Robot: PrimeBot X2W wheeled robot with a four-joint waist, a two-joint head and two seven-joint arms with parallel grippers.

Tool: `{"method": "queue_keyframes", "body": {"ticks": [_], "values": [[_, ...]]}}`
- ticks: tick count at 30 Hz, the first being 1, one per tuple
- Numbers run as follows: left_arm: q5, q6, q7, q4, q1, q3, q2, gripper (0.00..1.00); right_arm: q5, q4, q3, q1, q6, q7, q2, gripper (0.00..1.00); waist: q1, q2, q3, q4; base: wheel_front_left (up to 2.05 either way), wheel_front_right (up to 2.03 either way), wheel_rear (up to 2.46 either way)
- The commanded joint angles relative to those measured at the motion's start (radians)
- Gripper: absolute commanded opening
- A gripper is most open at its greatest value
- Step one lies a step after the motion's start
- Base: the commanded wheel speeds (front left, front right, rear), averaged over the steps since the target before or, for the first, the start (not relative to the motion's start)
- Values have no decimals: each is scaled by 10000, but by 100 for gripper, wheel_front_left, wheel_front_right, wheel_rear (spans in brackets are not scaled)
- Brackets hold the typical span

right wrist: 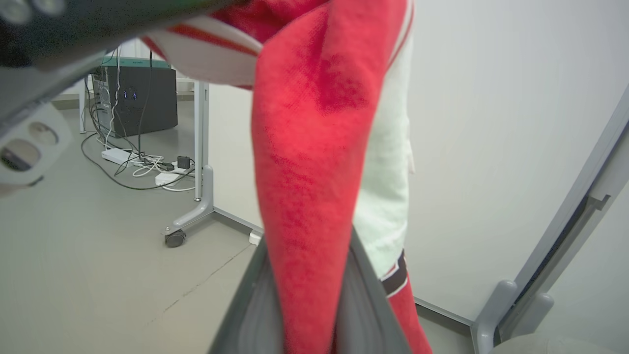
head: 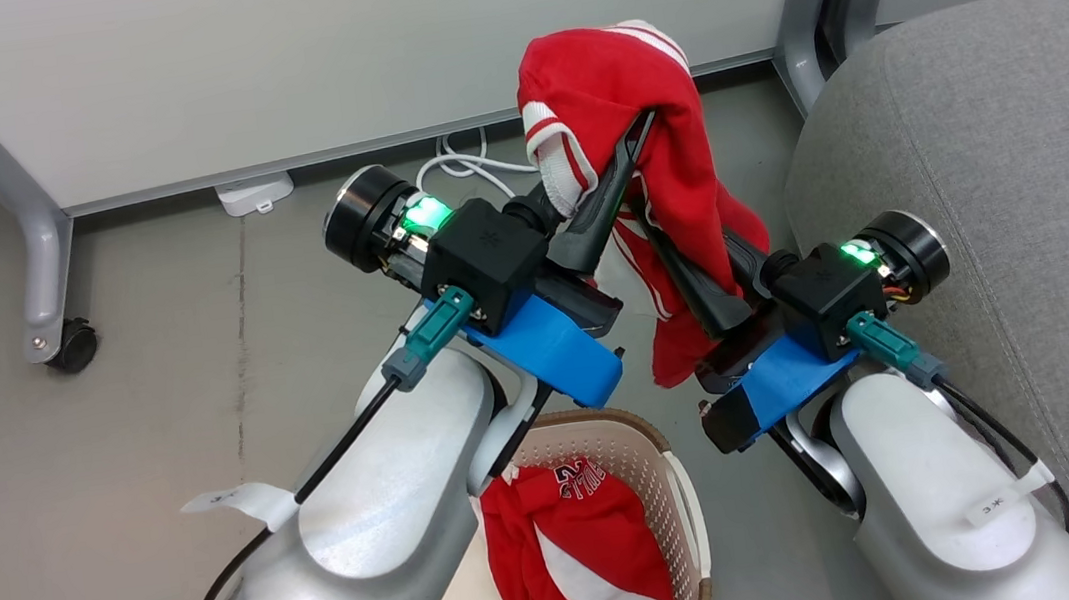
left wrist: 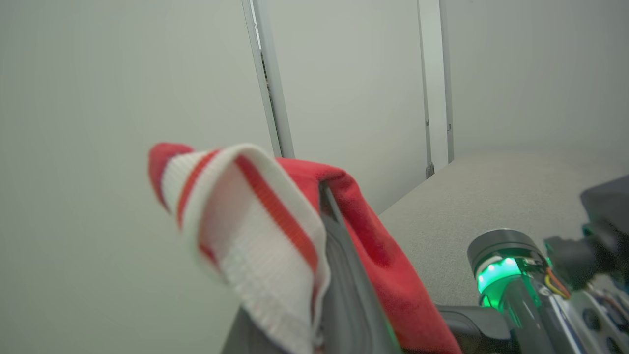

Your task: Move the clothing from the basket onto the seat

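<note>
One red garment [head: 610, 80] with white striped trim hangs in the air above the floor, between the basket and the seat. My left gripper [head: 638, 132] is shut on its top fold; in the left wrist view the striped cuff [left wrist: 255, 221] drapes over that gripper [left wrist: 324, 196]. Lower down, my right gripper [head: 689, 242] is shut on the hanging part, and red cloth [right wrist: 309, 147] runs down between its fingers [right wrist: 255, 305]. A second red garment [head: 563, 548] with white lettering lies in the cream basket [head: 658, 457], below my left arm. The grey seat [head: 979, 139] is at the right.
White partition panels stand behind on grey castered legs [head: 41, 255]. A power strip with white cables [head: 256, 193] lies on the floor by the panel. The right wrist view has a dark computer tower [right wrist: 137, 98] and more cables on the floor.
</note>
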Motion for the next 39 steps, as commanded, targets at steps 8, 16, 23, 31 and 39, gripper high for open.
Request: {"method": "queue_keyframes", "body": {"ticks": [8, 16, 23, 31, 39], "values": [[0, -15, -53, 118, 15, 131, -9, 0, 338, -378, -72, -22, 5, -5, 37, 0, -1, -1, 19, 14, 0, 0, 0], [131, 117, -53, 222, 238, 150, -26, 100, 533, -812, -1061, 47, 5, -5, 33, 0, -1, -1, 5, 80, 0, 0, 0], [221, 95, -53, 158, 510, 202, 1, 100, 255, -1288, -2177, 84, 5, -5, 34, 0, -1, -1, 227, -10, 0, 0, 0], [435, 38, -53, 91, 745, 106, 194, 100, -67, -1867, -3130, 267, 5, -5, 24, 0, -1, -1, 619, -875, 0, 0, 0], [591, -63, -52, 151, 745, -299, 280, 100, 10, -2325, -3756, 616, 5, -5, 29, 0, -1, -1, 1011, -2206, 0, 0, 0]]}}
